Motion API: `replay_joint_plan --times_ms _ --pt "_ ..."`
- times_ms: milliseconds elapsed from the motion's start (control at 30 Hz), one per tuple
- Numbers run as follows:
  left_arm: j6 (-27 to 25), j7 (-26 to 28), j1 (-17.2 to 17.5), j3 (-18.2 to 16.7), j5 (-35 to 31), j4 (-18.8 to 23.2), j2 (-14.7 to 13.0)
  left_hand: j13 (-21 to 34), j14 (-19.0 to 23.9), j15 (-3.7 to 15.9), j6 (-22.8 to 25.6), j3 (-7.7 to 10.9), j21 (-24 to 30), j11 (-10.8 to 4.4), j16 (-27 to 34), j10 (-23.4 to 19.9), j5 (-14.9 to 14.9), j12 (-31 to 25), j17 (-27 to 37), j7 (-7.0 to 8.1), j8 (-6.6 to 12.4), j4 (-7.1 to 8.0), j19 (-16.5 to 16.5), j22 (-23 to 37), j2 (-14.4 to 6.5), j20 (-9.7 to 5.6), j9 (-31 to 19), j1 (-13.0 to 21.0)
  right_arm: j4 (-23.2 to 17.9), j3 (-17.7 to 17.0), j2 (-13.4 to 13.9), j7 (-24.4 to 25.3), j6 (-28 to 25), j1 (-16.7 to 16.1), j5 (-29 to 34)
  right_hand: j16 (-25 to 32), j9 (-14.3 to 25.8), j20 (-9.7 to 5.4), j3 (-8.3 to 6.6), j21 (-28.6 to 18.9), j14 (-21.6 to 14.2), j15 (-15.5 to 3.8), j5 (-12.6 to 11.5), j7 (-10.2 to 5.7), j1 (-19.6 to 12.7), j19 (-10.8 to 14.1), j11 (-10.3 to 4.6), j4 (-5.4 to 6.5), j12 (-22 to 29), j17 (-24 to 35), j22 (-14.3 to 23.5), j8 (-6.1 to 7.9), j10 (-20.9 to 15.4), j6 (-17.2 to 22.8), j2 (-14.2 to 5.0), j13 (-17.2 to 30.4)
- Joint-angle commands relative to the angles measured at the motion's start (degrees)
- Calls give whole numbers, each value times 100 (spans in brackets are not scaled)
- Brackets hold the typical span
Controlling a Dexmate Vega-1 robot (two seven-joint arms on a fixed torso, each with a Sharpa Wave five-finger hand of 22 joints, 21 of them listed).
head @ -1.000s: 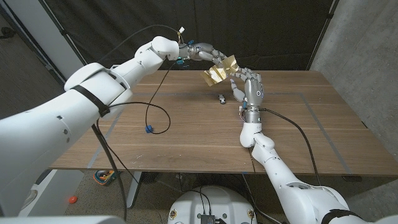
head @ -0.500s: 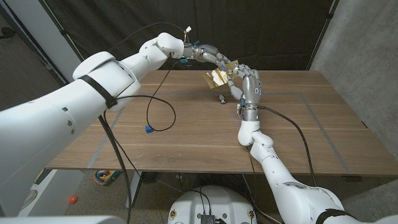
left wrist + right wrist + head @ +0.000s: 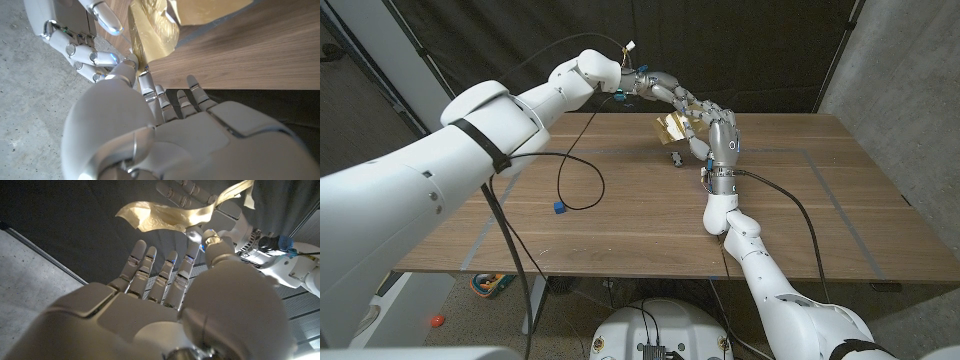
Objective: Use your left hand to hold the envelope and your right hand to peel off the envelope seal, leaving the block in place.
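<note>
My left hand (image 3: pixel 665 92) holds a crumpled gold envelope (image 3: pixel 671 125) in the air above the far middle of the table. The envelope also shows in the left wrist view (image 3: pixel 160 22) and in the right wrist view (image 3: pixel 165 212). My right hand (image 3: pixel 720 140) stands upright just right of it, fingers spread. Its fingertips (image 3: pixel 107 57) reach the envelope's edge, but no grip on the seal shows. A small dark block (image 3: pixel 676 158) lies on the table below the envelope, left of the right hand.
The wooden table (image 3: pixel 620 220) carries a black cable loop with a blue plug (image 3: pixel 558 208) left of middle. A dark curtain hangs behind the table and a concrete wall (image 3: pixel 900 60) stands to the right.
My left hand has brought the envelope lower and closer to the right hand. The right hand has shifted slightly toward it, and its fingers now meet the envelope.
</note>
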State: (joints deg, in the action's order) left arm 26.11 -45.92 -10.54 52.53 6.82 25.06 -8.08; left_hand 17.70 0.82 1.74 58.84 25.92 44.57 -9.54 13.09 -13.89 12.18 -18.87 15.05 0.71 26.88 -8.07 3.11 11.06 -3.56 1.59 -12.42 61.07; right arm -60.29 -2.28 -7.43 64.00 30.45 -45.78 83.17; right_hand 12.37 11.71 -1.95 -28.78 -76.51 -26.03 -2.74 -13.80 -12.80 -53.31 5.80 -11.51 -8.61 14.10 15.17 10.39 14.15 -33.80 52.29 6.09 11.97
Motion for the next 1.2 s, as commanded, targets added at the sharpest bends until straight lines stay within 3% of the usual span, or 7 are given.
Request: replay_joint_plan --times_ms 33,467,800,900,1033,1067,1200 --pt "-21 -185 192 -136 132 439 -158 29 -25 284 489 38 24 -8 -7 -1 15 -46 23 442 101 4 31 15 5 0 -46 44 -50 49 49 0 -116 -8 10 -8 6 -566 -38 -17 -45 -971 -41 4 -13 36 -20 3 1 -3 -3 3 -22 87 31 9" --pt "-565 -162 625 -303 208 1729 -700 40 -23 285 486 39 39 -26 -10 10 16 -62 34 429 96 9 30 13 16 -3 -35 34 -102 -128 -52 0 -30 -12 60 22 -5 -568 -180 -74 -262 -1009 -241 33 -125 92 -24 -12 95 -38 11 196 -324 1195 -109 -8" --pt "-794 -26 823 -431 267 2326 -951 48 -18 288 476 40 47 -5 -11 36 16 -66 41 392 89 13 35 12 24 2 -28 25 -176 -55 20 0 -1 -74 1 -4 -26 -629 -241 -124 -340 -1022 -89 232 -281 58 -49 -97 170 -63 9 335 -575 1850 -30 18" --pt "-880 43 886 -472 283 2465 -1024 50 -17 296 464 42 52 0 -11 32 16 -72 43 383 88 13 31 12 24 -6 -34 24 -190 -165 -62 0 74 -98 13 -9 67 -690 -309 -114 -339 -1032 27 426 -342 16 -47 -102 225 -64 7 351 -708 1801 -58 50" --pt "-1016 115 934 -487 266 2592 -1101 53 -27 293 465 44 55 0 -17 35 18 -78 45 373 91 11 34 12 28 -8 -38 25 -135 -320 -136 0 271 -89 10 -27 187 -676 -349 -139 -292 -1019 80 320 -266 -72 -31 -36 169 -57 31 389 -594 1729 -126 61" --pt "-1041 130 941 -490 262 2609 -1115 54 -30 281 459 45 53 -3 -19 43 18 -76 46 373 91 11 44 12 28 1 -41 25 -111 -385 -164 0 346 -80 30 -14 296 -620 -337 -186 -294 -1013 155 177 -181 -65 -30 -36 88 -34 35 400 -423 1513 -43 76" --pt "-1165 194 952 -486 225 2652 -1161 56 -20 287 478 51 59 4 -16 41 23 -83 49 358 107 7 39 11 29 -18 -54 30 -138 -706 -349 0 492 -101 60 4 498 -519 -442 -235 -252 -992 300 236 20 -99 80 -20 -103 35 16 80 25 136 68 150"
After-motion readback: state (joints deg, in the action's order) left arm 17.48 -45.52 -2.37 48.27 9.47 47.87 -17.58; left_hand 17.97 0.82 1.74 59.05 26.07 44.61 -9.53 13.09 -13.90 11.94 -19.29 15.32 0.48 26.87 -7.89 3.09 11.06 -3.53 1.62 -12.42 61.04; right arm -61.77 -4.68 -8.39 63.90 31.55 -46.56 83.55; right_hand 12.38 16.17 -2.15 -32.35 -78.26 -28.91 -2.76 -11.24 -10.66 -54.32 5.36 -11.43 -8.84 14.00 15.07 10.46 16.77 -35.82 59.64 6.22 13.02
